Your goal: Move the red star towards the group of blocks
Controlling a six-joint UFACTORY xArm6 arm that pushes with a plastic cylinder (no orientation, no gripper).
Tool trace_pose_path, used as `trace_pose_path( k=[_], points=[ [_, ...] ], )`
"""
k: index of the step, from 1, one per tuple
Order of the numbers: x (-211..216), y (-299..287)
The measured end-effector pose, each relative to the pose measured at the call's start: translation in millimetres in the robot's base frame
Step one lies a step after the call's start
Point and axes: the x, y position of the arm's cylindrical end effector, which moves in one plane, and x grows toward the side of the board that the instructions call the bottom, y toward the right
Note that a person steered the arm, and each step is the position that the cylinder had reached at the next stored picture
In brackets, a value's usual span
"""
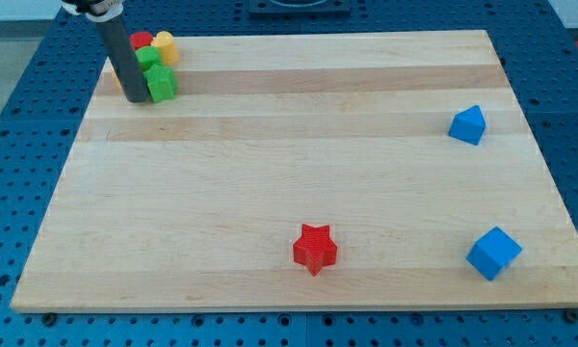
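The red star [315, 248] lies near the view's bottom, a little right of the middle of the wooden board [299, 145]. The group of blocks sits at the board's top left corner: a red block [141, 41], two yellow blocks [165, 45], a green block [148, 58] and a green block [161, 84]. My tip [135, 98] rests on the board just left of the lower green block, touching or nearly touching it. The rod hides part of the group. The tip is far from the red star.
A blue block [468, 124] lies near the view's right edge. A blue cube [493, 253] lies at the bottom right. A blue perforated table surrounds the board.
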Motion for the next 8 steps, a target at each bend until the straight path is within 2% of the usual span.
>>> trace_pose_path(
  k=[1, 3, 4, 6, 7, 8],
  points=[
    [91, 8],
    [268, 80],
    [285, 133],
    [284, 271],
    [267, 274],
    [232, 248]
  ],
)
